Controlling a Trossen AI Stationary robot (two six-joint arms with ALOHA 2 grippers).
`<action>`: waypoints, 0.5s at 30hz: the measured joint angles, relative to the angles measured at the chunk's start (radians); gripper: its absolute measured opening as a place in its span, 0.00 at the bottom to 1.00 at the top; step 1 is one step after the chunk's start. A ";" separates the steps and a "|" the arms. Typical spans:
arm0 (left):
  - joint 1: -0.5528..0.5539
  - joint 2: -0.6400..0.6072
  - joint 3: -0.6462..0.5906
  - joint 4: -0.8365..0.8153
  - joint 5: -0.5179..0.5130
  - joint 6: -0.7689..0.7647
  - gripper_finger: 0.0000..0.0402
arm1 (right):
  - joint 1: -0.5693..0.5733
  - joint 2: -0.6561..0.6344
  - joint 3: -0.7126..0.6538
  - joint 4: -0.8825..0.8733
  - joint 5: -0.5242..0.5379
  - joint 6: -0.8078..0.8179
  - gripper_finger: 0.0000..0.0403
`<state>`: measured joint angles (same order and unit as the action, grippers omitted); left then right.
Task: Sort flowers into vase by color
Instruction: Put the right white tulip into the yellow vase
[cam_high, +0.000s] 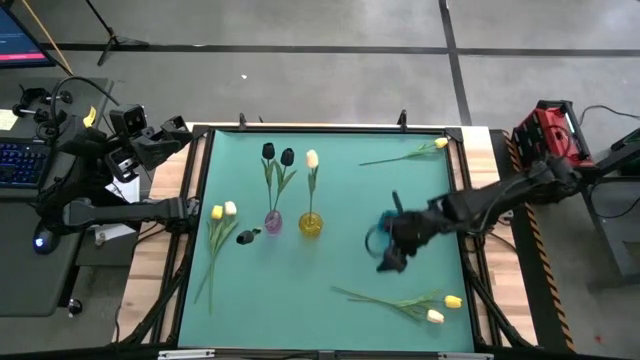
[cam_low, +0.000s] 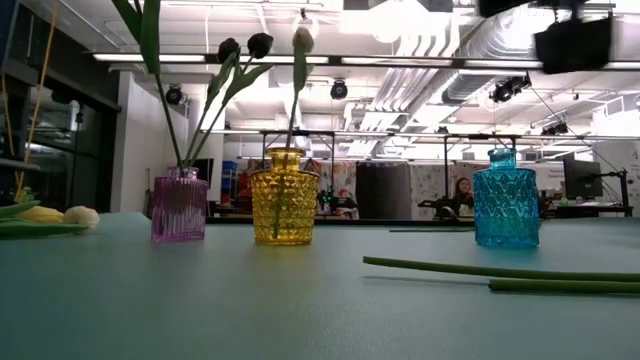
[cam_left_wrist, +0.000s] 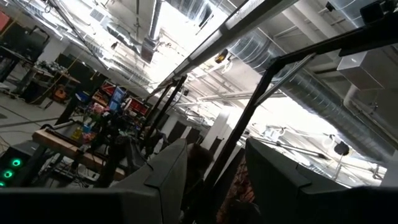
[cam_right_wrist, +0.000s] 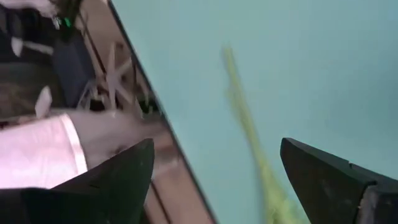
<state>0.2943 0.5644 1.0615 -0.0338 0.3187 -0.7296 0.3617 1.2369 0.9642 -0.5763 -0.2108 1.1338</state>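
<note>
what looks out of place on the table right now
A black tulip in the purple vase leans out to the left. The blue vase is empty, and the unsorted tulips lie flat.

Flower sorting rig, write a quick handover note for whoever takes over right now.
Right end effector: open, empty, above the mat beside the blue vase.
Left arm parked off the mat's left edge.
Done: three black tulips in the purple vase, one cream tulip in the yellow vase.
Left: a pair at the left, one far right, two near right. Blue vase empty.
</note>
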 joint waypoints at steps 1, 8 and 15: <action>0.000 0.000 0.000 0.000 0.000 0.000 0.38 | 0.035 0.015 0.000 0.000 0.000 0.047 0.84; 0.000 0.000 0.000 0.000 0.000 0.000 0.38 | 0.260 0.138 0.000 -0.003 -0.055 0.627 0.79; 0.000 0.000 0.000 0.000 0.000 0.000 0.38 | 0.452 0.264 0.000 0.009 -0.192 0.920 0.67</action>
<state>0.2939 0.5644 1.0615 -0.0338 0.3187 -0.7300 0.8134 1.5010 0.9642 -0.5676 -0.4029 2.0533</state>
